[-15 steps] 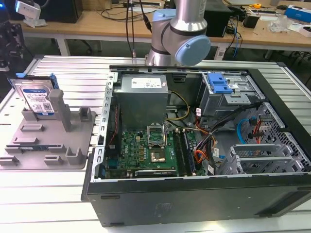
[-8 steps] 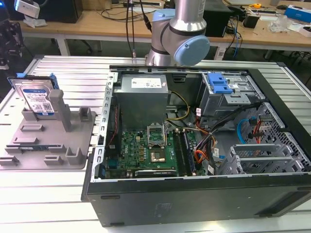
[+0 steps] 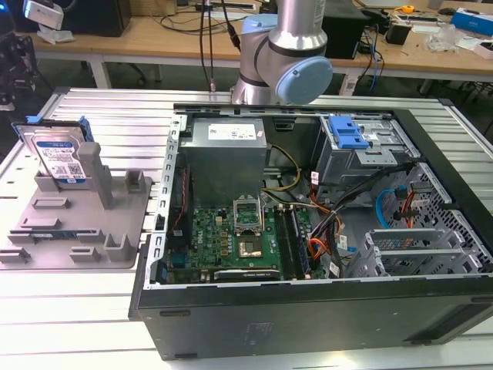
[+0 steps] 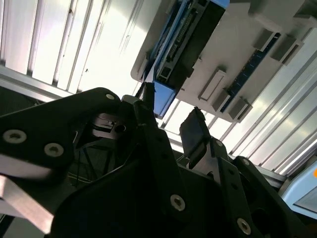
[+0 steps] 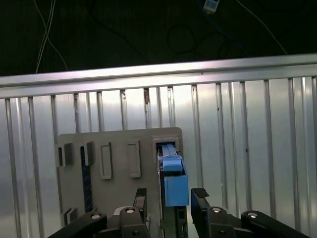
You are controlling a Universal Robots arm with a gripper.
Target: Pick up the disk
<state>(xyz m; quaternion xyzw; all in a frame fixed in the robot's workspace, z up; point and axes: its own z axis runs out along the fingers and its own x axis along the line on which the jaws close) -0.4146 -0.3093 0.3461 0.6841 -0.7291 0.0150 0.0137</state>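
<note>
The disk [image 3: 62,158] is a silver drive with a white-and-blue label and blue rails. It stands on edge, leaning back, in a grey slotted fixture [image 3: 85,223] at the exterior view's left. In the first wrist view the disk [image 5: 173,173] appears edge-on in the fixture [image 5: 119,148], in line with the gap of my gripper [image 5: 171,198] and beyond it. The two black fingers [image 5: 141,198] are open and hold nothing. In the second wrist view my gripper [image 4: 171,116] hangs apart from the disk [image 4: 185,44], not touching it.
An open computer case [image 3: 308,308] lies on the ribbed metal table [image 3: 100,116], with a grey power-supply box [image 3: 227,146] and a blue drive-bay bracket [image 3: 347,132] inside. The arm's joint [image 3: 296,73] rises behind the case. Cluttered benches stand at the back.
</note>
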